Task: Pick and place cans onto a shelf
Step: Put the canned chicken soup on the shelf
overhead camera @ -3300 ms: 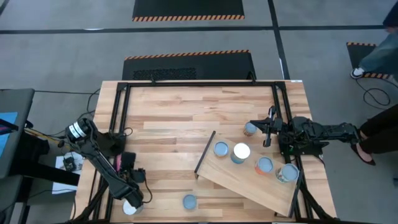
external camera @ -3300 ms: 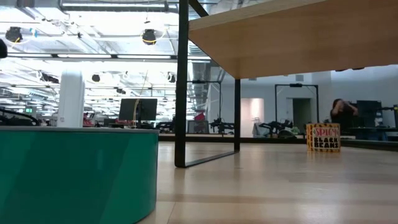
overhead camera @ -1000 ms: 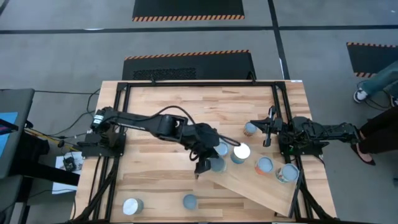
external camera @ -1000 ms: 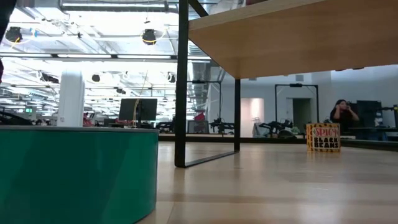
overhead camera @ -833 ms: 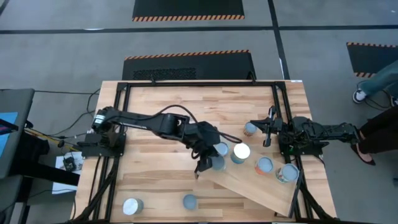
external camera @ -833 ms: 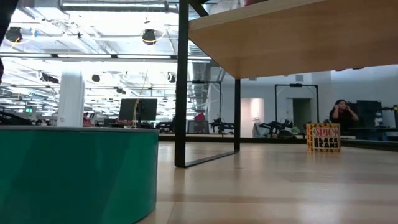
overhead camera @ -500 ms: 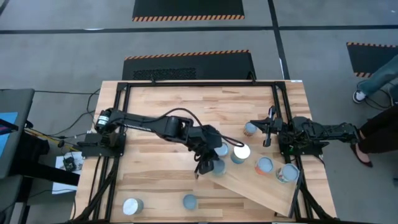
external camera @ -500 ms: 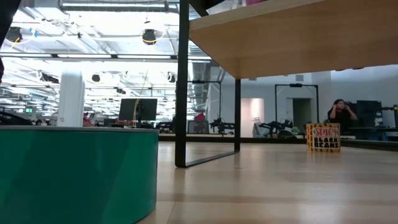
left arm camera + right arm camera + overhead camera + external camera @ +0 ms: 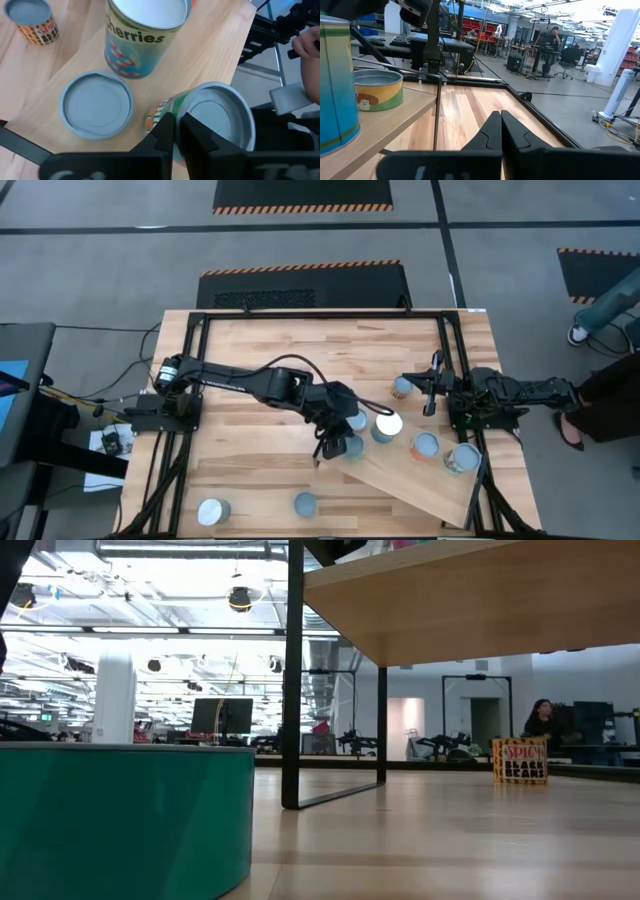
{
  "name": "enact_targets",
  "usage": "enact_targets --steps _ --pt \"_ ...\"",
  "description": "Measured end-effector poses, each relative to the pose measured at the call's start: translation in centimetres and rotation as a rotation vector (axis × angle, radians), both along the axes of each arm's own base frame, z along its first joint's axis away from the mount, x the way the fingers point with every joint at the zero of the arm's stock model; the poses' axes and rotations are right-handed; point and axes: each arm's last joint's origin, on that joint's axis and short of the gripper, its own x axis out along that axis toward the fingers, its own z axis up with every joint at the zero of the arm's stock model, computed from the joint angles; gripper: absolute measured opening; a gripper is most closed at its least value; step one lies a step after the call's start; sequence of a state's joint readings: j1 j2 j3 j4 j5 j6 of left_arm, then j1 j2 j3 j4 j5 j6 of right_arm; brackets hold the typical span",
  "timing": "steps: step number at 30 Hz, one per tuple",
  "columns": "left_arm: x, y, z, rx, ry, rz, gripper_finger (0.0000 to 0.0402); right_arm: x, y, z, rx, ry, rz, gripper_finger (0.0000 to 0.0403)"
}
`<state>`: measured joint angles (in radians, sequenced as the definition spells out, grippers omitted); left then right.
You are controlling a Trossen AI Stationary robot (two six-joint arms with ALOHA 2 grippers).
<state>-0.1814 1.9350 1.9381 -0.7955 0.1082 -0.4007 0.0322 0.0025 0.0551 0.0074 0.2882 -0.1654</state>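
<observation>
The shelf, a pale tilted board on black legs, carries several cans. A can with a green and orange label stands at the shelf's left end, next to a flat grey-topped can and a white-topped cherries can. My left gripper reaches over from the left and is shut on the green and orange can. My right gripper waits shut at the table's right, holding nothing. My left gripper has the green and orange can by the rim on one side of its top. The rim runs into the thin gap between the two fingers, which point down from above. The can stands upright; I cannot see if its base rests on the board.
Two more cans stand near the table's front edge, and one is beside my right gripper. In the low view a green can is close by, and the shelf's black leg stands on the table. A person is far behind.
My left arm has risen and moved over the shelf's left end with the can; in the low view its dark bulk now shows above the board's edge. The can has come to the shelf.
</observation>
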Motion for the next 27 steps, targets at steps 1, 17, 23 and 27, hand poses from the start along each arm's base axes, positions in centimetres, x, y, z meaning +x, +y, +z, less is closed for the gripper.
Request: enact_targets --steps 1,17,23,27 --pt "0.0 0.0 0.0 0.0 0.0 0.0 0.0019 0.0 0.0 0.0 0.0 0.0 0.0 0.0008" --pt "0.0 0.0 0.0 0.021 -0.007 -0.002 0.006 0.0 0.0 0.0 0.0 0.0 0.0 0.0008" --pt "-1.5 0.4 2.0 0.066 -0.049 -0.025 0.006 0.0 0.0 0.0 0.0 0.0 0.0 0.0008" --pt "-3.1 0.6 3.9 0.141 -0.095 -0.058 0.006 0.0 0.0 0.0 0.0 0.0 0.0 0.0008"
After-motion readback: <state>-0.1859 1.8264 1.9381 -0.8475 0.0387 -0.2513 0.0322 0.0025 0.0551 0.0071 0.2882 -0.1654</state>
